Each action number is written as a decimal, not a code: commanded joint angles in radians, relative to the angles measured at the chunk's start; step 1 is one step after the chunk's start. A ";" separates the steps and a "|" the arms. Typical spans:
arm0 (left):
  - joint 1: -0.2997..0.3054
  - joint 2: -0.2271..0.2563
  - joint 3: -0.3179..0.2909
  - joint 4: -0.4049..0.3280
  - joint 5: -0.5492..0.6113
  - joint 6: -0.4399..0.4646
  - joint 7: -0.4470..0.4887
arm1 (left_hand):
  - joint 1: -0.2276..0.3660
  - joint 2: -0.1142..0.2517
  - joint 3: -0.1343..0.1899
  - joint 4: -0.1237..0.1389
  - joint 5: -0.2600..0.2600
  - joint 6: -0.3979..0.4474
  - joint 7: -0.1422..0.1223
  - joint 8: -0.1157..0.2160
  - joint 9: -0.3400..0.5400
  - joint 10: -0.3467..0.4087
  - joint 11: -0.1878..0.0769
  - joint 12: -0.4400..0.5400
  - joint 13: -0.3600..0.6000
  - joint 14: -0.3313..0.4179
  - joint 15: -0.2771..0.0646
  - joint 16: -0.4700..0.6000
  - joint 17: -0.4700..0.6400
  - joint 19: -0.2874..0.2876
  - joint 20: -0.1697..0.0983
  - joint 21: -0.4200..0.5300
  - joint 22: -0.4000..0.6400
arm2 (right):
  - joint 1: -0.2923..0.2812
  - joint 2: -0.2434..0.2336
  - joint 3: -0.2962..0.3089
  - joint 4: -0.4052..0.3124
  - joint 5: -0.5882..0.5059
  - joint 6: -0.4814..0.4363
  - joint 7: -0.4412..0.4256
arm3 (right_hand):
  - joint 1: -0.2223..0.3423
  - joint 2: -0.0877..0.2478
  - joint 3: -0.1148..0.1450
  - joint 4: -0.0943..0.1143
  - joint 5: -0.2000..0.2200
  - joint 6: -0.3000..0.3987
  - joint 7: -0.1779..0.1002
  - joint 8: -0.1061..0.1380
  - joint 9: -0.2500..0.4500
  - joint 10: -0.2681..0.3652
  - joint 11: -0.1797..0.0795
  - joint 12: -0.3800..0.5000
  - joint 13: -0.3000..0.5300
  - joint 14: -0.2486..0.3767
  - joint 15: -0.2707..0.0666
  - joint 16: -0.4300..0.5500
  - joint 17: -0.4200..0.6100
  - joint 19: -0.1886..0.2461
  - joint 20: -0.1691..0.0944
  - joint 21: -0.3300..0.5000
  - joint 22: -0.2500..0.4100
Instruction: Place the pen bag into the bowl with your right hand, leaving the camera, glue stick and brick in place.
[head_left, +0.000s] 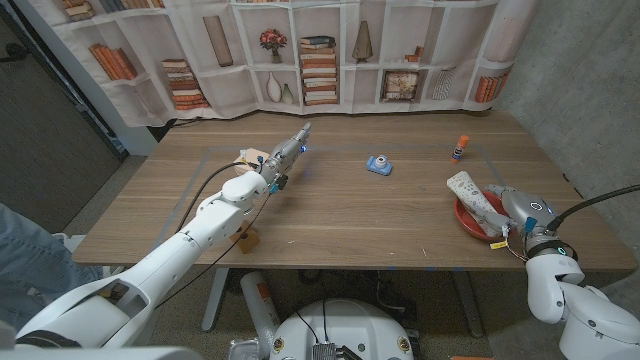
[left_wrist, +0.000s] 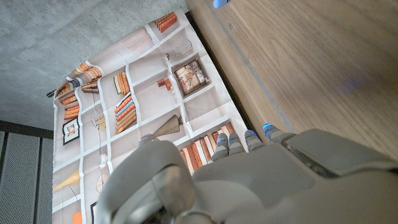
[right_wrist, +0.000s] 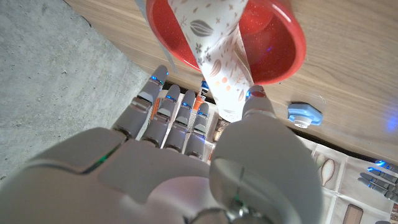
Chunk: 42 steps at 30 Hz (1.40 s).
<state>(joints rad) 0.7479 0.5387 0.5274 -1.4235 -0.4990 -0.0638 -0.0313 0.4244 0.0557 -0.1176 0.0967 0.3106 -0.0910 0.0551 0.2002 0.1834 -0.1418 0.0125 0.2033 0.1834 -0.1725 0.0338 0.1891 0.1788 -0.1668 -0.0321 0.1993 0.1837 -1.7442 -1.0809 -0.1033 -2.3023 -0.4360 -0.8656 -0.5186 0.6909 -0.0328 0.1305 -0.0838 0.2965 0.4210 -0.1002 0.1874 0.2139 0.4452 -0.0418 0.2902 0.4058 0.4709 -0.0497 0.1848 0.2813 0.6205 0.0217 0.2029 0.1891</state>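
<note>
No text can be read.

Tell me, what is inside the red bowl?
The white patterned pen bag lies in the red bowl, one end sticking out over the rim toward the back left. The bowl's floor beneath it is covered.

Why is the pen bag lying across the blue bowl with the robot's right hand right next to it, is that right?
Not quite: the bowl is red, not blue, as the right wrist view shows plainly. The rest holds: the pen bag lies across it, and the right hand is close beside it.
</note>
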 joint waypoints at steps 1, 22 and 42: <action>0.000 0.003 -0.003 0.003 -0.003 0.001 -0.004 | 0.001 0.010 -0.007 -0.002 -0.002 -0.005 0.002 -0.002 0.005 -0.005 0.000 0.000 0.005 -0.056 0.001 -0.001 0.005 -0.151 -0.007 0.005 0.003 | -0.015 0.029 0.038 0.004 -0.004 0.059 -0.015 | -0.005 0.001 -0.007 0.001 0.009 -0.015 -0.002 -0.002 0.000 -0.014 0.002 -0.004 0.005 -0.014 -0.032 -0.002 -0.001 0.002 0.008 -0.002 0.001; 0.012 0.010 -0.011 -0.010 -0.005 -0.005 0.006 | 0.003 0.012 -0.010 -0.002 -0.003 -0.005 0.003 -0.002 0.005 -0.006 0.000 0.000 0.005 -0.057 0.003 -0.002 0.005 -0.152 -0.007 0.005 0.003 | 0.009 0.061 0.055 0.029 -0.043 0.179 -0.007 | -0.022 0.001 -0.016 0.010 0.017 -0.025 0.003 0.004 0.000 -0.015 0.005 -0.004 0.005 -0.026 -0.019 0.002 -0.008 -0.006 0.016 -0.003 0.001; 0.033 0.022 -0.020 -0.052 -0.004 0.003 0.029 | 0.004 0.014 -0.013 -0.002 -0.003 -0.004 0.002 -0.002 0.005 -0.006 0.000 0.000 0.005 -0.057 0.003 -0.001 0.005 -0.152 -0.007 0.005 0.003 | 0.022 0.101 0.106 0.070 -0.058 0.353 0.016 | -0.052 0.003 -0.029 0.026 0.022 -0.034 0.005 0.009 0.000 -0.014 0.009 -0.007 -0.003 -0.038 -0.019 0.005 -0.017 -0.028 0.006 -0.009 0.000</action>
<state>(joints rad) 0.7682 0.5540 0.5127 -1.4509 -0.5037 -0.0659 -0.0148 0.4296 0.0610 -0.1232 0.0910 0.3106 -0.0910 0.0551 0.2002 0.1835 -0.1418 0.0126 0.2033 0.1834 -0.1725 0.0338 0.1891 0.1788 -0.1667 -0.0321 0.1993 0.1836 -1.7265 -1.0030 -0.0268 -2.2519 -0.4867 -0.6101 -0.5150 0.6476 -0.0259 0.1068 -0.0600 0.3118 0.3872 -0.0944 0.1874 0.2141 0.4283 -0.0355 0.2845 0.4033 0.4355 -0.0429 0.1850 0.2645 0.6076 0.0340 0.2027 0.1859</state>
